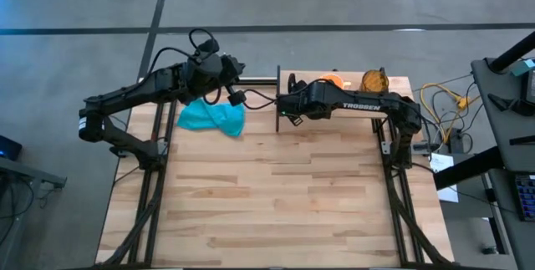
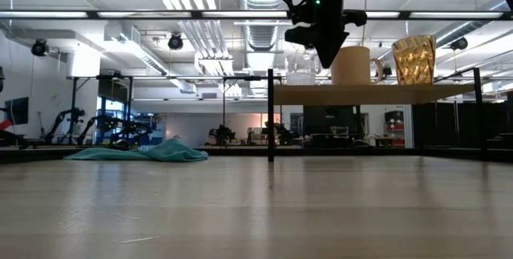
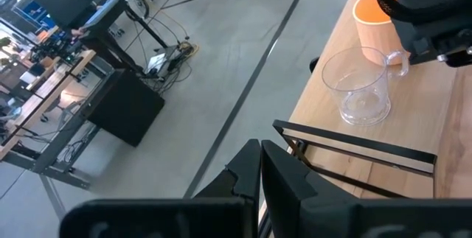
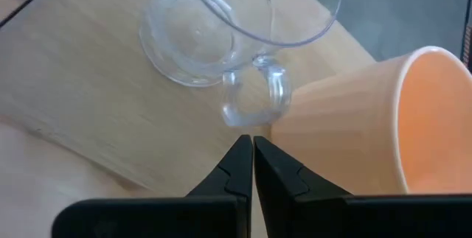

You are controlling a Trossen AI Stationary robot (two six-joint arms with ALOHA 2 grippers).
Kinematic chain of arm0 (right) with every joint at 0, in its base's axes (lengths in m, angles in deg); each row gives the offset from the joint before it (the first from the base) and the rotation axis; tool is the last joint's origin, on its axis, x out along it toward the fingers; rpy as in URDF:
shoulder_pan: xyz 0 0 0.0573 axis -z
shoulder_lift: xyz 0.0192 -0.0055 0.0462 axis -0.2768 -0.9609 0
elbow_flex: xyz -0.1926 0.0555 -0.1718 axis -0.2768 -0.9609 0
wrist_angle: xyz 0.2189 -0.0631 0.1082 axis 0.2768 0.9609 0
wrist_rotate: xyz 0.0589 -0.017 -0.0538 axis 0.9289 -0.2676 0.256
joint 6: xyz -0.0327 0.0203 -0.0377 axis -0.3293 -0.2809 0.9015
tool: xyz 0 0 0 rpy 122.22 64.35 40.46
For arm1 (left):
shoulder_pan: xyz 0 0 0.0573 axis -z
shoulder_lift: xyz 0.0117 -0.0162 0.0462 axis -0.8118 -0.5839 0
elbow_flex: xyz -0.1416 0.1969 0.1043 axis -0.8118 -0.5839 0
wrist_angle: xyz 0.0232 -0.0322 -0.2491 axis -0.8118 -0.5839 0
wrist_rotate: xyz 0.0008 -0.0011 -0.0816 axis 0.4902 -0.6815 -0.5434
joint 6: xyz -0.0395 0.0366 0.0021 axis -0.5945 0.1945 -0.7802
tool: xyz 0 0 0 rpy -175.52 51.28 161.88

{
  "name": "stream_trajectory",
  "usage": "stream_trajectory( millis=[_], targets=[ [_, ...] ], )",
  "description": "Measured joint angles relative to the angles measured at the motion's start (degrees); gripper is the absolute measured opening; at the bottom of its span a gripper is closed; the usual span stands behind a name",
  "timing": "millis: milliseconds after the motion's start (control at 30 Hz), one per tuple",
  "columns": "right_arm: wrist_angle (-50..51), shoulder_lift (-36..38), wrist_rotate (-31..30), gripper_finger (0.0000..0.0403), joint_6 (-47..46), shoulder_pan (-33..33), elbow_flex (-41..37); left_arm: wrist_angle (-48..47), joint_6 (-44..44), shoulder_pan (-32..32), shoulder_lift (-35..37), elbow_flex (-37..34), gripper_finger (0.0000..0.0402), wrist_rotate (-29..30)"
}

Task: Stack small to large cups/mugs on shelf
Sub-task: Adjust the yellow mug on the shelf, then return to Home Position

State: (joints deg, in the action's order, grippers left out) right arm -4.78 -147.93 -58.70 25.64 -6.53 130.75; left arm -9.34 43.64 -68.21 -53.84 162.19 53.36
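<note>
On the shelf (image 2: 377,93) at the table's far right stand a clear glass cup (image 4: 210,32), an orange mug (image 4: 369,120) and a brown faceted cup (image 2: 414,58), in a row, each on its base. My right gripper (image 4: 248,148) is shut and slants down over the shelf's near edge. Its tips are just short of the glass cup's handle (image 4: 254,102), beside the orange mug. In the low view my right gripper (image 2: 327,50) hangs in front of the glass cup (image 2: 300,68) and the mug (image 2: 353,65). My left gripper (image 3: 262,175) is shut and held high, left of the shelf.
A teal cloth (image 1: 213,118) lies crumpled on the tabletop at the far left, under my left arm. The shelf's black corner post (image 2: 270,115) stands near the table's middle. The bare plank tabletop (image 1: 276,203) stretches toward the near edge.
</note>
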Motion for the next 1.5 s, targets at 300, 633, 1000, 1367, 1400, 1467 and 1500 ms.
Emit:
stream_trajectory(
  millis=[300,633,1000,1367,1400,1467,1500],
  targets=[
    [0.5,0.0,-0.1,0.0008,2.8,1.5,-0.1,0.0,0.0,0.0,0.0,0.0,0.0,0.0],
    [4.3,0.0,-1.5,0.0008,3.6,3.3,-0.2,-0.2,0.0,0.0,0.0,0.0,0.0,0.0],
    [3.9,0.0,-2.5,0.0008,4.5,3.5,-0.2,-0.2,0.0,-0.1,0.0,0.0,0.0,0.0],
    [3.2,1.6,-3.3,0.0008,4.0,1.2,1.2,-0.2,0.0,-0.3,0.0,0.0,0.0,0.0],
    [3.2,1.8,-3.1,0.0008,4.0,1.2,1.5,-0.2,0.0,-0.3,0.0,0.0,0.0,0.0],
    [3.1,2.3,-2.5,0.0008,3.9,0.9,2.1,-0.2,0.0,-0.3,0.0,0.0,0.0,0.0],
    [3.2,2.7,-2.5,0.0008,3.9,0.6,2.3,-0.2,0.0,-0.3,0.0,0.0,0.0,0.0]
  ],
)
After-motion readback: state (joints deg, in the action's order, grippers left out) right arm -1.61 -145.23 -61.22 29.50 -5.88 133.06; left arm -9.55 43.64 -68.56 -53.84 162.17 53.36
